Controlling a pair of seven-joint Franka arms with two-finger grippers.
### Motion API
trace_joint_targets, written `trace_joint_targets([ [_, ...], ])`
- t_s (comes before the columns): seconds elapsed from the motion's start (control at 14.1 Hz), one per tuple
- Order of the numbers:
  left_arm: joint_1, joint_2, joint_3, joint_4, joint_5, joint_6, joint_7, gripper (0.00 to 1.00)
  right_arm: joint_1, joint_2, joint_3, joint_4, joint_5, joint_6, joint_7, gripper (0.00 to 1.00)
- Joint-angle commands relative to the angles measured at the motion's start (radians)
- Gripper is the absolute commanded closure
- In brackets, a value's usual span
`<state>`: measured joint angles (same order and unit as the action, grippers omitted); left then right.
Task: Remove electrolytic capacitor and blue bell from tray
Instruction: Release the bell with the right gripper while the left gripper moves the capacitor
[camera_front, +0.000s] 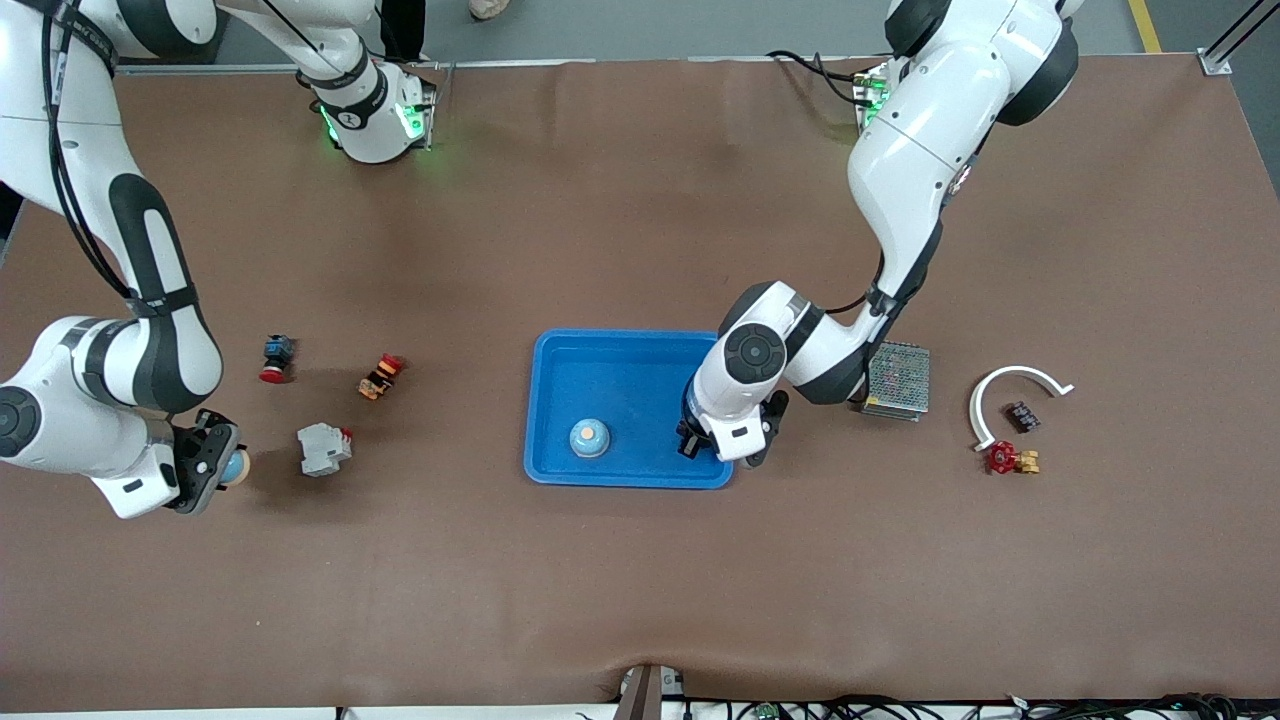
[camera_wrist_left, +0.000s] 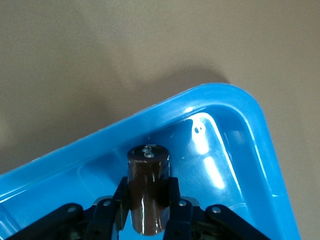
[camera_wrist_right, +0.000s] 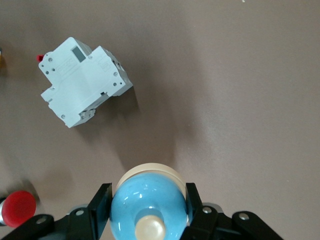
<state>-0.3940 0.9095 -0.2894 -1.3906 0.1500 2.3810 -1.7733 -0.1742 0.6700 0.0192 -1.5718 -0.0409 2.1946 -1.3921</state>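
Front view: left gripper (camera_front: 722, 440) down in the tray (camera_front: 620, 352), corner toward the left arm's end; second blue bell (camera_front: 590, 437) in the tray nearby.

Left wrist view: clamped on upright electrolytic capacitor (camera_wrist_left: 148, 192); lift straight up.

Right wrist view: right gripper (camera_wrist_right: 148, 210) clasping a blue bell (camera_wrist_right: 148, 202), outside the tray, near grey breaker (camera_wrist_right: 82, 82).

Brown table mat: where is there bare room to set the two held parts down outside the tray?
The widest bare stretch runs along the brown table mat, nearer the front camera than the bright blue plastic tray. Another lies between the tray and the robots' bases. It is crowded around the white circuit breaker and around the white curved plastic piece.
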Motion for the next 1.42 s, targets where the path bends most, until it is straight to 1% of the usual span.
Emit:
trace_joint_targets([
  [0.0,-0.011,-0.033,0.016,0.016,0.002,-0.038,0.008,1.0,-0.013,0.006,0.015,-0.019,-0.005,0.036,-0.015,0.59],
  [0.14,0.001,-0.07,0.016,0.016,0.002,-0.101,0.024,1.0,-0.025,0.032,0.016,-0.024,-0.004,0.077,-0.03,0.59],
  [0.36,0.015,-0.141,0.016,0.015,0.003,-0.202,0.086,1.0,-0.022,0.034,0.016,-0.028,-0.001,0.093,-0.038,0.59],
  [0.43,0.035,-0.173,0.015,0.01,0.005,-0.227,0.112,1.0,-0.019,0.034,0.016,-0.039,0.001,0.111,-0.038,0.59],
  [0.71,0.098,-0.27,0.013,-0.007,0.003,-0.434,0.256,1.0,-0.022,0.034,0.016,-0.053,0.001,0.139,-0.038,0.59],
  [0.78,0.113,-0.294,0.013,-0.021,0.003,-0.463,0.287,1.0,-0.022,0.034,0.016,-0.062,0.001,0.148,-0.038,0.59],
  [1.0,0.202,-0.414,0.004,-0.121,-0.003,-0.506,0.432,1.0,-0.022,0.034,0.016,-0.074,0.001,0.166,-0.039,0.59],
  [1.35,0.325,-0.599,0.001,-0.352,-0.014,-0.516,0.699,1.0,-0.025,0.036,0.016,-0.088,0.001,0.192,-0.039,0.59],
])
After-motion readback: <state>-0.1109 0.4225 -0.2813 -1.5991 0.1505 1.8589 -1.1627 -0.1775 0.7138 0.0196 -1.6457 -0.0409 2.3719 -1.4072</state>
